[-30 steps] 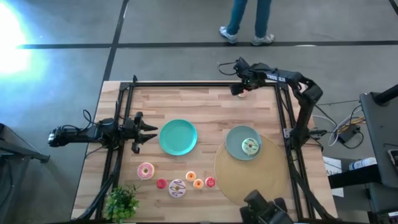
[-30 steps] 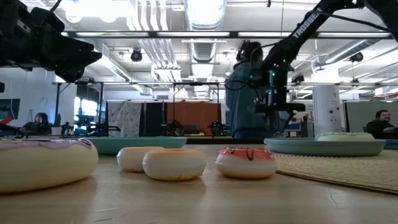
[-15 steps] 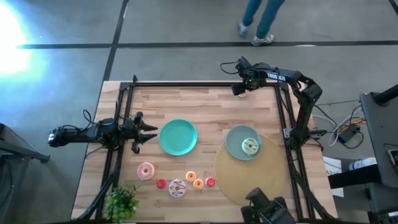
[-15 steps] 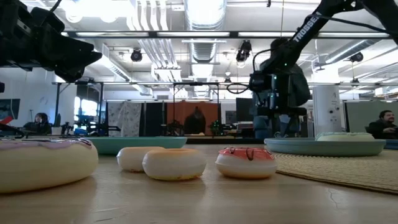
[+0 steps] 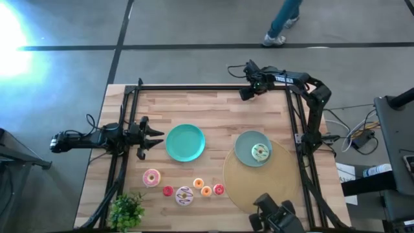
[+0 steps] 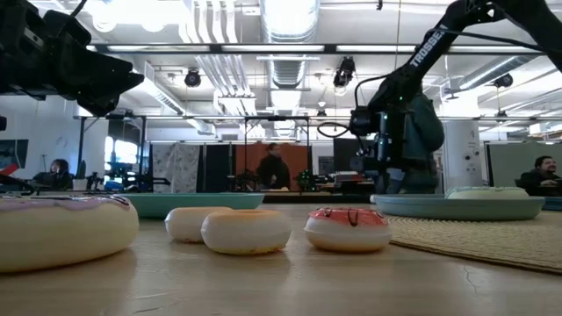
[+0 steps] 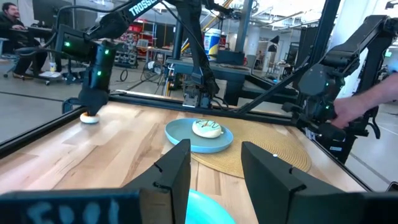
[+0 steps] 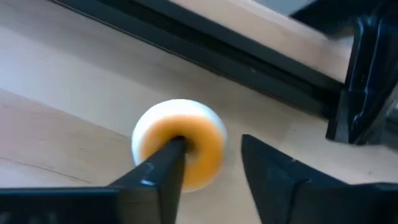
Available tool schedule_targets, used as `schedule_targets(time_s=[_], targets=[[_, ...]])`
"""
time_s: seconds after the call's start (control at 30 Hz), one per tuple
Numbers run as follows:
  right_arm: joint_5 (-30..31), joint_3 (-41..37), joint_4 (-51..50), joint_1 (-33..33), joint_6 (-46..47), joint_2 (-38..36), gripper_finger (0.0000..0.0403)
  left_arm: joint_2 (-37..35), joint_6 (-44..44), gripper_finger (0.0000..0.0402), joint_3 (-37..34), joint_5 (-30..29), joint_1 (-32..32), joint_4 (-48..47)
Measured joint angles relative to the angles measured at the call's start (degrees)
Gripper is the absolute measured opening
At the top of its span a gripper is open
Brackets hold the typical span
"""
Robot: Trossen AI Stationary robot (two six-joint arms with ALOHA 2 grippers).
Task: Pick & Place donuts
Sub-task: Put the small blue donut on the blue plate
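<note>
Presently catalogued: small orange donut (image 8: 180, 151), judged light, rigid, smooth-glazed, best taken across its ring wall, bracketed by the right gripper (image 8: 211, 155), part-open, one finger over the hole.

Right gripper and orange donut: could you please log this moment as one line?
right gripper: open, over orange donut, far table edge | left gripper: open, idle beside teal plate

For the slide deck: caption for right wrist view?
Right gripper straddling a small orange donut beside the table's frame rail.
</note>
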Motion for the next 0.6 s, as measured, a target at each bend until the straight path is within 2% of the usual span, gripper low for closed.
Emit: schedule_targets(time_s=[0.23,0.37,0.5,0.53,0.6], targets=[[-0.30,0.00,0.33,-0.19,-1.89,-0.02,0.0029,0.00,0.00,0.0117,0.00,0.00,0.00,0.00],[-5.77,0.00,0.38,-0.28,-2.97,-0.12,0.0014,0.00,-0.01,0.0117,0.00,0.00,0.00,0.02],[-19.73,0.00,2.02,0.78,-4.26,-2.44,0.0013,0.00,-0.02,0.0117,0.00,-0.02,0.00,0.01],[-25.91,0.00,2.82,1.17,-5.13,-3.42,0.0013,-0.02,-0.02,0.0117,0.00,-0.01,0.01,0.01],[-42.53,0.01,4.79,2.11,-5.99,-4.97,0.0013,0.00,0.00,0.0117,0.00,-0.02,0.00,0.02]])
